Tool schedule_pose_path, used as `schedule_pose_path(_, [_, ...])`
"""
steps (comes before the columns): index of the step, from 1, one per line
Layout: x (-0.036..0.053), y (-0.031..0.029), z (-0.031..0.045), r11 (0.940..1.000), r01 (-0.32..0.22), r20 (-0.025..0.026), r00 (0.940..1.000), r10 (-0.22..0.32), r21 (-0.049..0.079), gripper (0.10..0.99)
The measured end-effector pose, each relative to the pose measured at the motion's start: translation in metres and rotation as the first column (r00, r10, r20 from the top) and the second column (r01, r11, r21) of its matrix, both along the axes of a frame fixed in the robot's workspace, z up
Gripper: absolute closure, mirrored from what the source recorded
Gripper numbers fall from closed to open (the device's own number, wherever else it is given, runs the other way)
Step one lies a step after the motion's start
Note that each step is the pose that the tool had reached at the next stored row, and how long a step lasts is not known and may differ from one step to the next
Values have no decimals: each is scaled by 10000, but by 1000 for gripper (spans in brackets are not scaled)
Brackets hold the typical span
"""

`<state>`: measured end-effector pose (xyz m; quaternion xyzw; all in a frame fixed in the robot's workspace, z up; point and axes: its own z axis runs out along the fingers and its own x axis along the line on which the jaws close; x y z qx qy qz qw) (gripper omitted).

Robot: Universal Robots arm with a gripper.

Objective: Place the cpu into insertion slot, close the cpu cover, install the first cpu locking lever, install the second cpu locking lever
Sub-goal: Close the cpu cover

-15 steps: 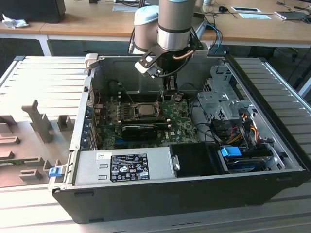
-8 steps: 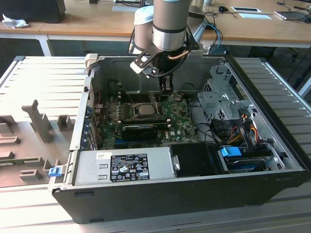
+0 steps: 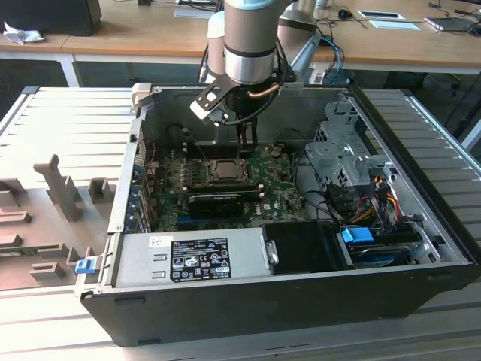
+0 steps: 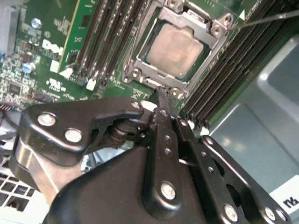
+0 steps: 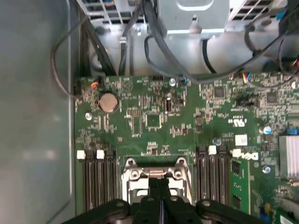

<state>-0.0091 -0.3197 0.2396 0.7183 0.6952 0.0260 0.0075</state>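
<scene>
Exterior view: the open computer case [image 3: 301,301] sits on the ribbed grey tabletop [image 3: 60,120], and my arm reaches down into it from the upper middle of the frame. The gripper [image 3: 245,141] hangs over the green motherboard [image 3: 278,188], just beyond the insertion slot [image 3: 239,174] at the middle of the board.

The cpu [image 3: 224,170] lies flat in that slot, its dull silver top facing up. In the second wrist view the cpu [image 4: 176,49] looks seated squarely, and the cpu cover [image 4: 211,56] lies down around it, with the chip's top showing through the big central opening.

The gripper [image 4: 161,95] has its fingers pressed together with nothing between them. I judge that posture suits poking or pushing, not carrying. Its joined tip sits at the near edge of the cover (touching or just above, I cannot tell from here).

A thin metal rod [image 4: 266,17] slants away from one corner of the cover, off over the memory slots [image 4: 103,42]. I take it for a locking lever not yet latched.

In the first wrist view the closed gripper [image 5: 160,183] points straight at the silvery frame, lined up on its middle.
</scene>
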Motion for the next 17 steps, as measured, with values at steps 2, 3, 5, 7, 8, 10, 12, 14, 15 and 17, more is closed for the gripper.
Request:
schedule_pose_path(2, [-32,0,-39,10000,-51,0,10000,51,1,980])
schedule_pose_path(3, [-50,0,-61,9999,-105,-1,9999,105,0,980])
schedule_pose_path(5, [-77,0,-93,9998,-209,-1,9998,209,2,980])
schedule_pose_path(7, [-123,0,-106,9997,-261,-1,9997,261,1,980])
schedule_pose_path(8, [-154,0,-112,9996,-278,-1,9996,278,1,980])
schedule_pose_path(10, [-230,0,-129,9994,-344,0,9994,344,3,980])
schedule_pose_path(12, [-259,-1,-157,9990,-442,0,9990,442,2,980])
schedule_pose_path(14, [-275,-2,-197,9982,-596,0,9982,596,2,980])
schedule_pose_path(15, [-292,-2,-227,9976,-696,-1,9976,696,0,980])
schedule_pose_path(17, [-312,-3,-249,9966,-821,-1,9966,821,1,980])
